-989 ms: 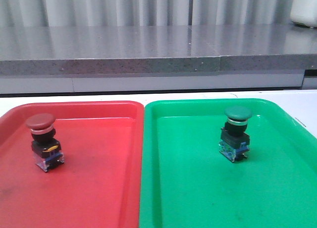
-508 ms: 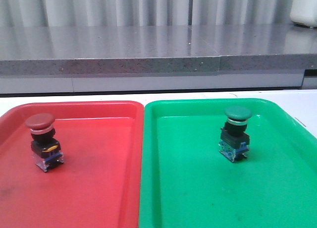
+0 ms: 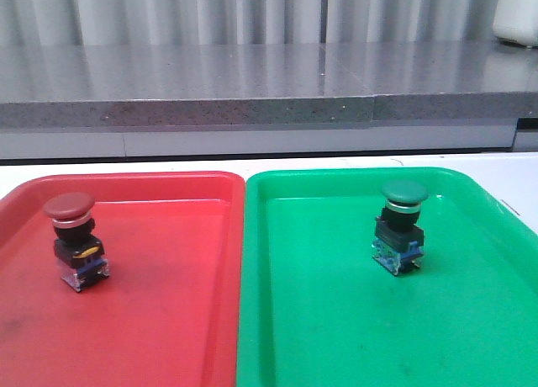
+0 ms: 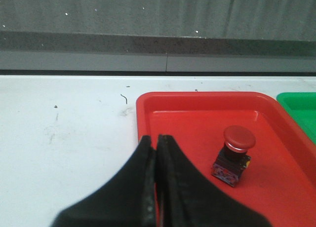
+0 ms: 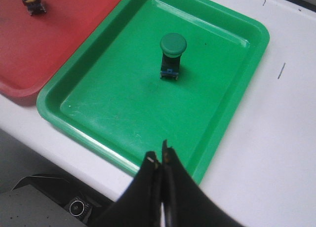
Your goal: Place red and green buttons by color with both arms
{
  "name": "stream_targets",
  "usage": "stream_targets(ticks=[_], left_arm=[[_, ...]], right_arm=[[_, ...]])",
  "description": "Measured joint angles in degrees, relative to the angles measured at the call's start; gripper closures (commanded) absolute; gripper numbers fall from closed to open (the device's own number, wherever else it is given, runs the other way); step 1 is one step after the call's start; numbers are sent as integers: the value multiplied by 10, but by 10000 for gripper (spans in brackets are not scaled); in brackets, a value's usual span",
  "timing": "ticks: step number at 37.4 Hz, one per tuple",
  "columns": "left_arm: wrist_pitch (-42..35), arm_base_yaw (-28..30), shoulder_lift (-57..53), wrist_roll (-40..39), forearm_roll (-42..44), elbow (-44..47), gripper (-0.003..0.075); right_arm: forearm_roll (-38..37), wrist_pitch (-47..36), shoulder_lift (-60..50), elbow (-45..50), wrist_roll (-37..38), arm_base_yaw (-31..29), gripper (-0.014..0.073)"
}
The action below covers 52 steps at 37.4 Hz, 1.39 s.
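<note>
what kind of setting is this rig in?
Likely a lab or test bench, not a home: a plain white table, a grey speckled counter behind it, and a red tray and green tray each holding one matching industrial push-button.

A grey speckled stone ledge (image 3: 252, 88) runs behind the white table (image 4: 64, 133), pale curtains (image 3: 252, 13) above.

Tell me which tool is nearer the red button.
Left. The left tool is shut, above the table and still short of the red button. The right tool is shut by the green tray's rim, the red button far across.
</note>
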Motion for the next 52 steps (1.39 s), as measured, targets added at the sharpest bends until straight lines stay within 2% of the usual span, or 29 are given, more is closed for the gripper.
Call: stream_targets(ticks=[6, 12, 20, 52], left_arm=[[-43, 0, -27, -48, 37, 44, 740], [-112, 0, -27, -55, 46, 94, 740], [-177, 0, -27, -55, 48, 97, 740], [-195, 5, -27, -27, 30, 97, 740]], right_arm=[[0, 0, 0, 0, 0, 0, 662], [0, 0, 0, 0, 0, 0, 662], [0, 0, 0, 0, 0, 0, 662], [0, 0, 0, 0, 0, 0, 662]])
